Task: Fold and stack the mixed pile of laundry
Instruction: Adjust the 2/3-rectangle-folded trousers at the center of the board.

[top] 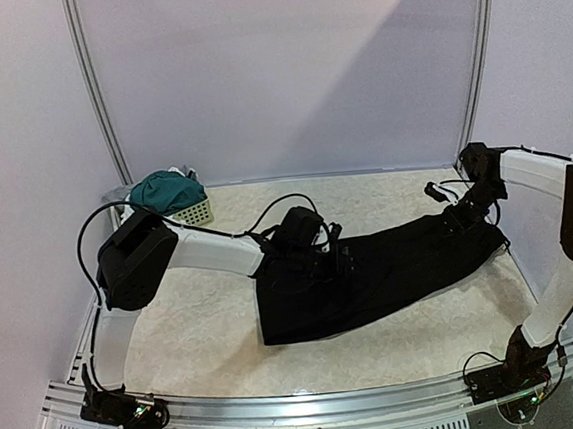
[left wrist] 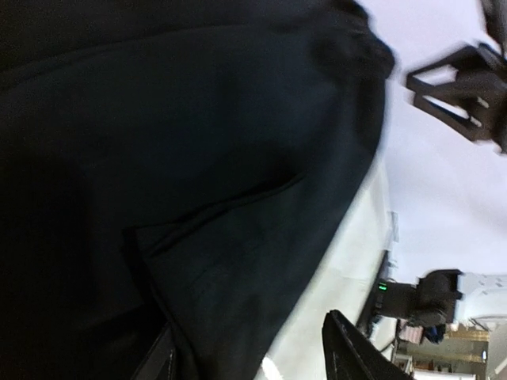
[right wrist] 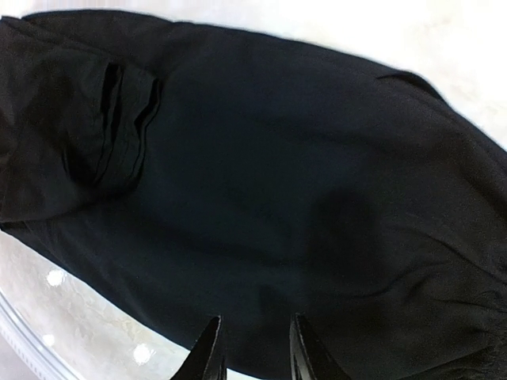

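Observation:
Long black trousers (top: 372,277) lie spread across the middle of the mat, waist end to the left. My left gripper (top: 314,240) hovers over their upper left part, open. In the left wrist view its fingers (left wrist: 352,356) stand wide apart with black cloth (left wrist: 198,198) between and beyond them. My right gripper (top: 467,211) is at the trousers' right end. In the right wrist view (right wrist: 255,352) its fingers are a small gap apart just above the black cloth (right wrist: 277,182), holding nothing that I can see. Dark teal-green shorts (top: 167,192) lie bunched on the basket, with a bit of white behind them.
A small pale perforated basket (top: 198,214) stands at the back left under the shorts. The pale mat (top: 197,333) ends at a metal rail (top: 313,398) in front. White walls with metal posts close off the back and sides. Cables trail from both arms.

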Robot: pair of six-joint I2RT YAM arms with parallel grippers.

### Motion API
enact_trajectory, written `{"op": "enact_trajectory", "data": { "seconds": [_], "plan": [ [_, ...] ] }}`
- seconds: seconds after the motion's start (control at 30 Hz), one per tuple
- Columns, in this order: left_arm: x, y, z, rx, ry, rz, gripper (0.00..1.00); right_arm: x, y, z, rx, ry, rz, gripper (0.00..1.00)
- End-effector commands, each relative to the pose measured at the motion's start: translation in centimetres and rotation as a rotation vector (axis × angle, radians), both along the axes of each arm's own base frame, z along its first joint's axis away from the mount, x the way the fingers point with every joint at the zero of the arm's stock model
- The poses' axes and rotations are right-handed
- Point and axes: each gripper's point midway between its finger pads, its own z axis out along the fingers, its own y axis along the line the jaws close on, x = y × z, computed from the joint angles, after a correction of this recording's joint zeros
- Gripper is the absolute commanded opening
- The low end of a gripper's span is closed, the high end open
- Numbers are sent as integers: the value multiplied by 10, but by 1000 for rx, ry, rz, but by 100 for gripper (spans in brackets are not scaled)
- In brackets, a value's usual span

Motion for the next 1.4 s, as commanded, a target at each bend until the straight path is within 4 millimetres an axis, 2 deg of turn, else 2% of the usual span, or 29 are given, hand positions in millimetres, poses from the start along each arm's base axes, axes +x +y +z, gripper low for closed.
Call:
{"op": "enact_trajectory", "data": {
  "seconds": [0.0,0.1,0.17,0.23,0.3,0.33,0.4,0.47,0.53,0.63,0.73,0.8,0.87,0.9,1.07,1.23,1.37],
  "plan": [
    [-41,-43,28,-95,-14,-172,59,11,-4,15,37,-83,-9,28],
    [-75,-64,51,-148,-52,-302,59,13,-5,16,52,-91,-24,28],
    [-103,-71,55,-135,-44,-401,58,13,-5,15,58,-93,-31,29],
    [-117,-69,54,-105,-38,-448,58,13,-4,14,69,-93,-35,29],
    [-121,-62,60,-97,-50,-457,58,13,-1,15,83,-92,-37,29],
    [-120,-54,59,-79,-60,-449,58,14,-1,17,88,-94,-38,29],
    [-110,-40,73,-56,-129,-426,59,16,1,20,97,-101,-38,29],
    [-89,-22,77,5,-182,-365,60,18,4,26,119,-108,-36,30],
    [-57,2,75,79,-228,-251,62,21,10,32,155,-113,-29,31],
    [-16,43,64,169,-233,-88,62,26,27,38,192,-104,3,34],
    [6,80,45,244,-186,-3,62,31,55,37,187,-75,81,40],
    [9,92,41,271,-199,11,62,35,74,31,208,-34,115,44],
    [6,95,43,273,-212,7,62,40,89,26,230,12,129,45],
    [4,95,46,264,-210,5,63,40,96,15,230,61,134,46],
    [-2,100,48,249,-200,23,63,42,124,-17,235,195,169,46],
    [-7,99,45,237,-178,27,63,40,135,-45,190,274,166,47],
    [-9,96,47,225,-175,24,62,39,137,-59,157,296,160,47]
  ]
}}
